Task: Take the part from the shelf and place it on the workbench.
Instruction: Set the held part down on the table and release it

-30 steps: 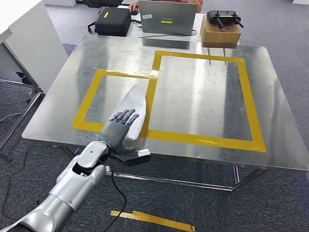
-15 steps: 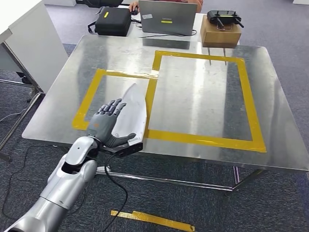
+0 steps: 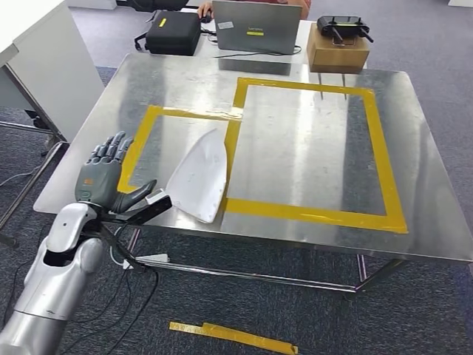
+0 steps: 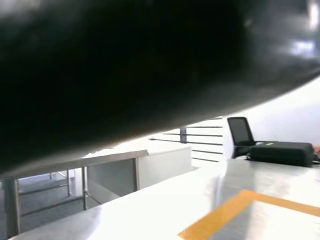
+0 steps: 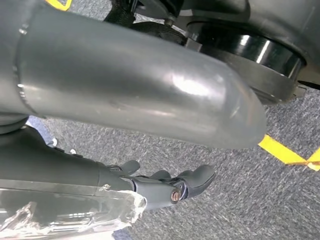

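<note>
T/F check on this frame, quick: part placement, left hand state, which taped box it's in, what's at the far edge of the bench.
1. The white part lies flat on the workbench. True.
2. The left hand grips the part. False: it is off to the side of the part, fingers spread, holding nothing.
3. The part sits in the larger yellow taped rectangle. False: it lies in the smaller rectangle, its edge at the shared tape line.
4. A laptop stands beyond the bench's far edge. True.
5. A cardboard box carries a dark device on top. True.
</note>
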Action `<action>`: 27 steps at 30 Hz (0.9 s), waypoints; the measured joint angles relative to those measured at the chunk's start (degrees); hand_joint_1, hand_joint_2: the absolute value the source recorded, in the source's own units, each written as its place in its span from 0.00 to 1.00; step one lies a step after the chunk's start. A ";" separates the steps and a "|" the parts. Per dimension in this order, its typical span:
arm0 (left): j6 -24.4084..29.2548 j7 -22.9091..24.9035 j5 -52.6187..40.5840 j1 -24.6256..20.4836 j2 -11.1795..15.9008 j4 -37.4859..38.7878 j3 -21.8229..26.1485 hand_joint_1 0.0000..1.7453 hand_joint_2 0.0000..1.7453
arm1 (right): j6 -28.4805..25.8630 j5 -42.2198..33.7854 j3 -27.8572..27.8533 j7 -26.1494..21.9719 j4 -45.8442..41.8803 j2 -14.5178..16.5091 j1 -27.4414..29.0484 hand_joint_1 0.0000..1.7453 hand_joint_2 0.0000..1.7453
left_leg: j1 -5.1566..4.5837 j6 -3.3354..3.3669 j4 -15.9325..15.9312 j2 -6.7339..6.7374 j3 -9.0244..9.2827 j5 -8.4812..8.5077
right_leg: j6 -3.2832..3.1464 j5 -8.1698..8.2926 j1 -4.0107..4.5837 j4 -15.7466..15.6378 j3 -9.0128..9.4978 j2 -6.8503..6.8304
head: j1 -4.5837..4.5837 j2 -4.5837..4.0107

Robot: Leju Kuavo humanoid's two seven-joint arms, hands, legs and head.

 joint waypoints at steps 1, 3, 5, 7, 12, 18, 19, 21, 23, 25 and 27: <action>0.16 0.22 -0.01 0.44 0.46 -0.51 0.61 0.00 0.00 | -0.01 0.24 0.05 -0.01 -0.01 0.00 0.02 0.00 0.00 | 0.00 0.00 0.00 0.00 0.00 0.00 | -0.01 0.00 0.00 0.00 0.00 0.01 | 0.00 0.00; 0.80 0.60 -0.25 1.60 1.49 -1.39 2.01 0.00 0.00 | -0.10 1.00 0.11 -0.04 0.00 0.00 0.02 0.00 0.00 | 0.00 -0.02 -0.01 0.01 0.00 -0.02 | -0.01 -0.01 0.00 0.00 0.00 0.04 | 0.01 0.00; 1.59 0.73 -0.79 3.00 2.77 -2.22 3.66 0.00 0.00 | -0.40 2.08 0.22 -0.08 0.01 0.00 0.06 0.00 0.00 | 0.00 -0.03 0.00 0.02 0.00 -0.03 | -0.02 -0.01 0.00 0.00 -0.02 0.06 | 0.01 0.00; 2.16 0.70 -1.35 4.38 4.18 -2.93 5.53 0.00 0.00 | -0.79 3.19 0.46 -0.04 0.01 0.00 0.11 0.00 0.00 | -0.05 0.00 0.03 0.02 0.00 -0.07 | 0.00 0.00 -0.05 -0.03 -0.03 0.04 | -0.01 0.00; 2.50 0.58 -1.82 6.46 6.31 -3.91 8.69 0.00 0.00 | -1.02 4.11 1.14 0.10 0.01 0.00 0.10 0.00 0.00 | -0.29 0.19 0.12 0.01 0.00 -0.16 | 0.21 0.00 -0.29 -0.06 0.01 -0.06 | -0.01 0.00; 2.54 0.53 -2.08 6.90 7.04 -4.63 9.91 0.00 0.00 | -1.09 4.29 1.53 0.10 0.00 0.01 0.09 0.00 0.00 | -0.07 1.19 -0.68 -0.03 0.38 0.21 | 1.06 -1.10 -0.42 0.95 -0.44 0.01 | 0.11 0.00; 2.57 0.53 -2.16 6.94 7.07 -4.78 9.97 0.00 0.00 | -1.11 4.42 1.54 0.10 0.00 0.01 0.08 0.00 0.00 | 0.13 1.38 -0.97 -0.11 0.51 0.36 | 1.16 -2.56 -0.40 3.19 -1.48 0.08 | 0.28 0.00; 2.64 0.58 -2.41 7.28 7.10 -4.90 10.07 0.00 0.00 | -1.25 4.92 1.54 0.08 0.01 0.00 0.06 0.00 0.00 | 0.18 1.49 -1.03 -0.41 0.48 0.42 | 1.23 -6.48 -0.46 10.81 -5.03 0.17 | 0.57 0.00; 2.64 0.80 -2.73 8.17 7.23 -5.10 10.48 0.00 0.00 | -1.55 5.71 1.54 -0.07 0.00 0.00 0.09 0.00 0.00 | 0.15 1.45 -1.00 -0.92 0.45 0.40 | 1.21 -8.09 -0.46 16.25 -7.68 0.18 | 0.61 0.00; 2.64 1.05 -2.93 9.36 7.47 -5.64 11.40 0.00 0.00 | -1.97 6.27 1.54 -0.49 -0.01 0.00 0.13 0.00 0.00 | 0.16 1.27 -0.97 -1.85 0.54 0.36 | 0.92 -5.21 -0.47 12.83 -6.07 0.53 | 0.62 0.00; 2.67 1.14 -2.97 10.53 7.63 -6.25 12.50 0.00 0.00 | -2.17 6.50 1.55 -1.02 -0.01 0.00 0.11 0.00 0.00 | 0.12 0.81 -0.91 -3.04 0.58 0.33 | 0.46 -1.62 -0.65 4.56 -1.93 2.73 | 0.61 0.00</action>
